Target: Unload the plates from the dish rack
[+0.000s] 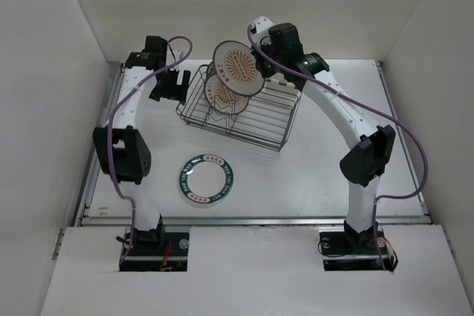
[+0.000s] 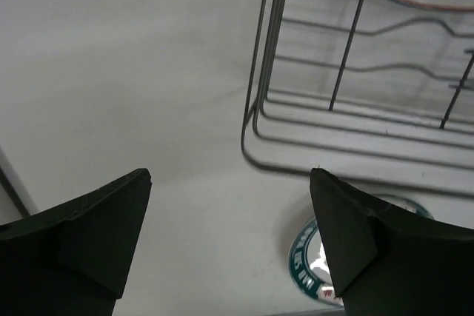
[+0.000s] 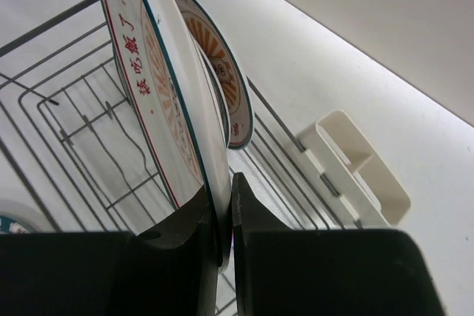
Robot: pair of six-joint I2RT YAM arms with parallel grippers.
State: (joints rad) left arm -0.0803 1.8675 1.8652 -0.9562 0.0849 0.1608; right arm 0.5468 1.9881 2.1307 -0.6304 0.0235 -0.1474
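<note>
Your right hand [image 3: 222,205] is clamped on the rim of a sunburst plate [image 1: 238,68], holding it upright over the dish rack [image 1: 259,120]. A second sunburst plate [image 1: 221,95] stands in the rack just beside it. Your left hand [image 2: 229,175] hangs spread wide by the rack's left end. A teal-rimmed plate [image 1: 207,177] lies flat on the counter [image 1: 318,168].

Plate [image 1: 221,94] in dish rack [image 1: 261,120]; second plate [image 1: 207,177] on table [image 1: 333,172], nearer.

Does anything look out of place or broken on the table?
Nothing broken or spilled. The dish rack sits askew to the table edges; otherwise one plate lies flat and the right gripper pinches another plate by its rim.
</note>
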